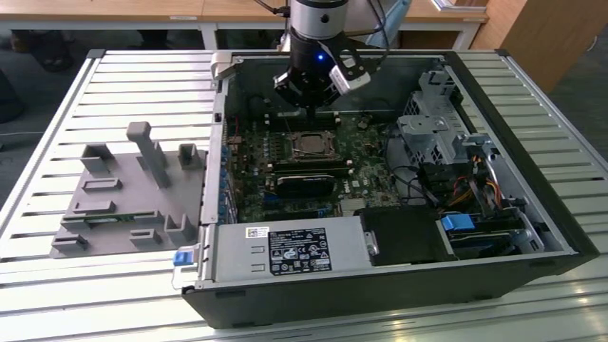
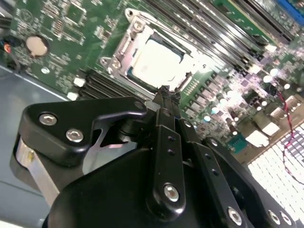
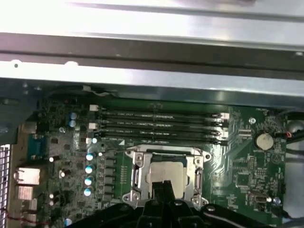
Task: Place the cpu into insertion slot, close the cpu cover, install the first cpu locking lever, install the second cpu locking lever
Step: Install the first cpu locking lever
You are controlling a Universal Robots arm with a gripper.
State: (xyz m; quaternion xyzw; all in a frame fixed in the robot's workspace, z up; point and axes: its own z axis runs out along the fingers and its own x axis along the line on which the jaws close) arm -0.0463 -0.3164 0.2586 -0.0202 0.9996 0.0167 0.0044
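Jaws pressed together and empty, the gripper (image 2: 166,95) hovers at the near edge of the cover (image 3: 138,173). The cover appears folded down over the chip (image 2: 156,61), seated just ahead of the jaws. Likely stage: the locking levers, calling for a fine, hooking push.

1. The arm (image 1: 318,18) has a silver-grey tube on top and a black part below it, with one small blue light (image 1: 320,58).
2. A light grey block (image 1: 352,71) sits on its side, and dark cables (image 1: 269,6) run near the tube.
3. The gripper (image 2: 165,97) is matte black, with flat link bars (image 2: 166,156) and round silver screws (image 2: 74,136).
4. A bare silver metal bracket (image 2: 26,156) is on one side of it.
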